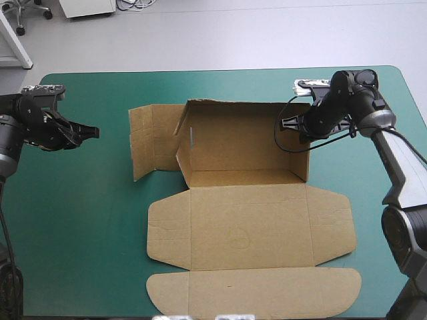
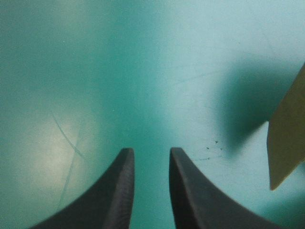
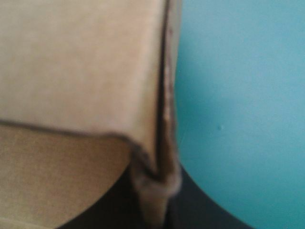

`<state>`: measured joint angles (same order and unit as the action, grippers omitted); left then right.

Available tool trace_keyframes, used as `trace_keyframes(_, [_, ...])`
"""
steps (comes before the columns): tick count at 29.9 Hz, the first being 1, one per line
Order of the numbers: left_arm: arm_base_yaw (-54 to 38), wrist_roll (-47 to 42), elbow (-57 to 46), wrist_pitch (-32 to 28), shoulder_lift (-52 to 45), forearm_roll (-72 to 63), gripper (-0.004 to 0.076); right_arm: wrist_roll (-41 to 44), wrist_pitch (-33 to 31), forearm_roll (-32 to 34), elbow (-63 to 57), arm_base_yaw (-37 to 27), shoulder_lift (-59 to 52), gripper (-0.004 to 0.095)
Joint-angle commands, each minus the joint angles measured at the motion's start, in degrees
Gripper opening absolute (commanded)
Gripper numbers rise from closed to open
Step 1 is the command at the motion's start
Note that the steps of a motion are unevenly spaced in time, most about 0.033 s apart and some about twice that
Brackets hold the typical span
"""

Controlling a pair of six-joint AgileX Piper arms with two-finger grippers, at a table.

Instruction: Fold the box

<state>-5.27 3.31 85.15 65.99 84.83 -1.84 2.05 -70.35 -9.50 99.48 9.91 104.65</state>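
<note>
The brown box point(image 1: 247, 223) lies in the middle of the teal-green table. Its far part has walls raised around a floor; the near panels and the rounded front flap point(image 1: 253, 293) lie flat. A side flap point(image 1: 148, 141) sticks out from the left wall. My right gripper point(image 1: 299, 127) is at the far right corner, shut on the right wall's top edge; the right wrist view shows the board point(image 3: 81, 62) pinched in that gripper point(image 3: 155, 183). My left gripper point(image 1: 92, 133) hovers left of the box, open by a narrow gap and holding nothing point(image 2: 151, 152), with the flap's tip point(image 2: 286, 143) beside it.
Bare teal-green cover point(image 1: 80, 220) stretches left of the box, and a narrower strip point(image 1: 373, 220) runs along its right. The front flap reaches almost to the table's near edge.
</note>
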Motion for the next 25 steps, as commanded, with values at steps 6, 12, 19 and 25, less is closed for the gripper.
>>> trace_keyframes(6, [0.1, 0.2, 1.4, -1.6, -1.9, -2.0, 0.0189, -7.8, 2.4, 1.8, 4.9, 0.1, 2.2, 0.0084])
trace_keyframes(12, [0.1, 0.2, 1.4, -3.0, -1.9, -2.0, 0.0189, -8.4, 4.0, 2.6, 7.4, 0.1, 2.0, 0.035])
trace_keyframes(19, [0.1, 0.2, 1.4, -5.0, -1.9, -2.0, 0.0189, -6.5, 1.0, 4.2, 9.5, 0.1, 1.7, 0.0403])
trace_keyframes(25, [0.1, 0.3, 1.4, -7.8, -1.9, -2.1, 0.0189, -6.2, 1.4, 4.0, 6.7, 0.1, 0.0, 0.0403])
